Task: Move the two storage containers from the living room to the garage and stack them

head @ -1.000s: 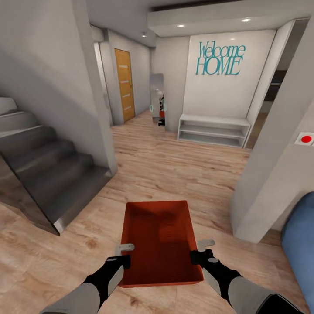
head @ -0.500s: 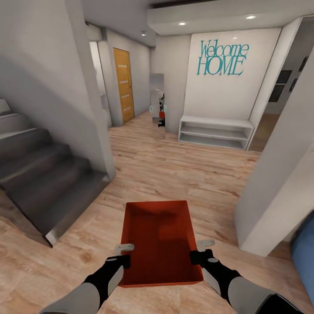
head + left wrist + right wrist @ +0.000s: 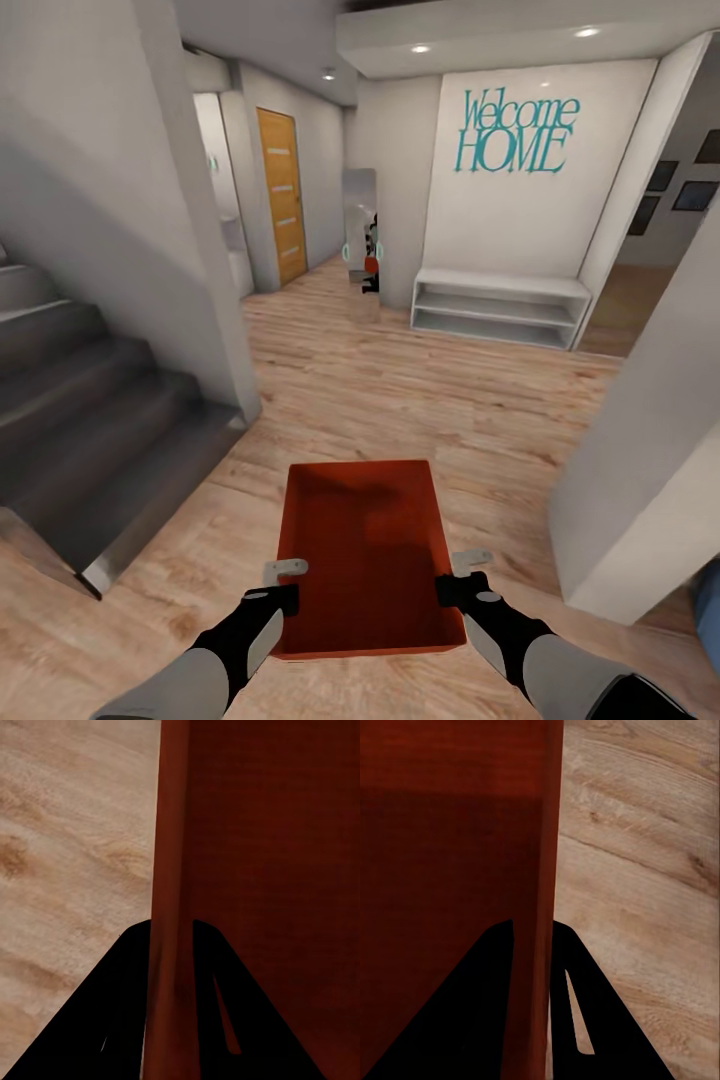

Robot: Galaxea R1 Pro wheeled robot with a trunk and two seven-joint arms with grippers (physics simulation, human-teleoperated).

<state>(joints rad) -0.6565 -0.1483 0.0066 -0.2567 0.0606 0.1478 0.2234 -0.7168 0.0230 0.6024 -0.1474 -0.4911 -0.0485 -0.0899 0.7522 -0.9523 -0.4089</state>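
Transit phase — container [image 3: 365, 550] carried above wood floor [image 3: 420, 400] in hallway, stairs [image 3: 90, 430] to left, garage not in view. Remaining: reach garage, set container on concrete, stack second one; second container's status cannot be judged. Left tool [image 3: 284, 583] clamped on left wall [image 3: 171, 907], right tool [image 3: 458, 576] clamped on right wall [image 3: 540, 870] — one finger each side of wall. Container level, open side up, long axis pointing straight ahead of robot.
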